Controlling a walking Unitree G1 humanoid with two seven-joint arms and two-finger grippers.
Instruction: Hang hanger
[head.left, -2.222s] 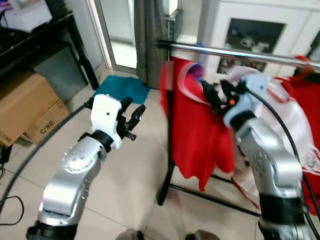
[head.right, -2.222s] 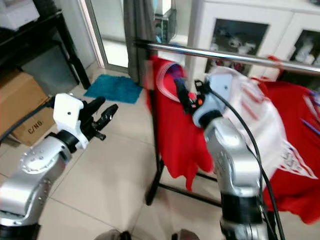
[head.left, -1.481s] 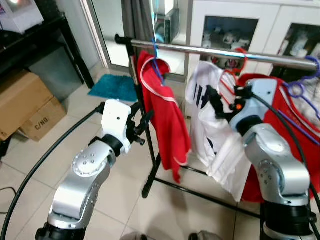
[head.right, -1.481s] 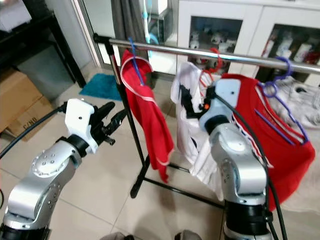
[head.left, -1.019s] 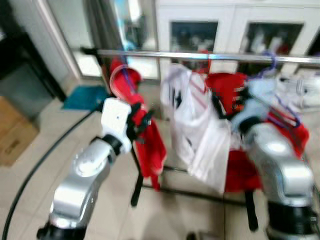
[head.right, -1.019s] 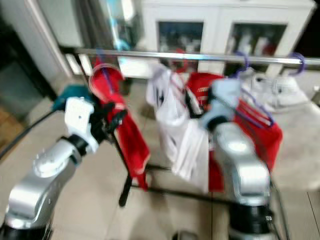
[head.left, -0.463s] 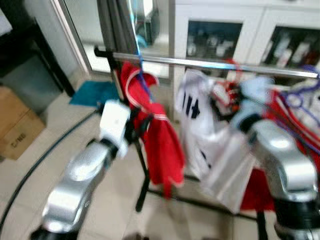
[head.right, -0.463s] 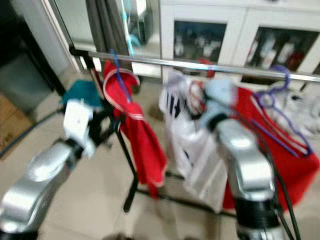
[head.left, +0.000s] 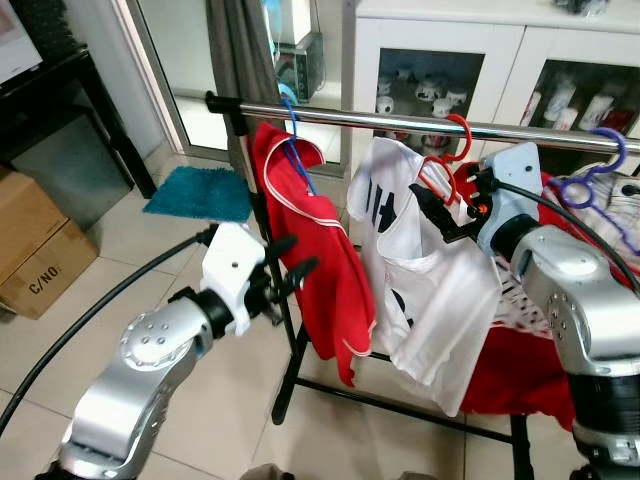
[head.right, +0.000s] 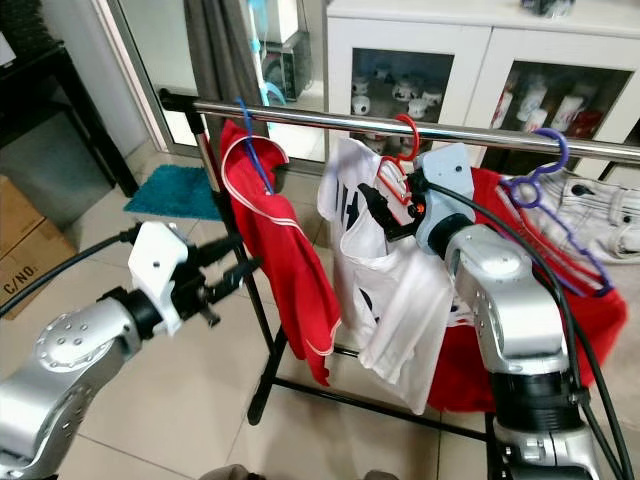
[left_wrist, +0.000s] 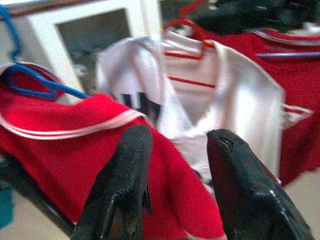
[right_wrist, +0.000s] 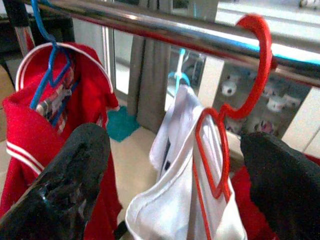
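A red hanger (head.left: 452, 140) carrying a white shirt (head.left: 430, 290) has its hook over the steel rail (head.left: 400, 122). My right gripper (head.left: 447, 200) is at the hanger's neck just under the rail. It is open, and in the right wrist view the red hanger (right_wrist: 235, 110) stands between its spread fingers (right_wrist: 75, 175) without touching them. My left gripper (head.left: 290, 268) is open, lower down, in front of a red shirt (head.left: 320, 270) on a blue hanger (head.left: 293, 140). In the left wrist view, the left gripper (left_wrist: 177, 150) has nothing between its fingers.
A purple hanger (head.left: 600, 165) with a red garment (head.left: 520, 370) hangs at the rail's right. The rack's upright and foot bar (head.left: 400, 405) stand just ahead. Cardboard boxes (head.left: 35, 250) and a teal mat (head.left: 195, 192) lie left; a white cabinet (head.left: 440, 60) stands behind.
The camera swung right and back, and the picture is sharp again. My right gripper has stayed at the red hanger by the rail. My left gripper sits slightly lower.
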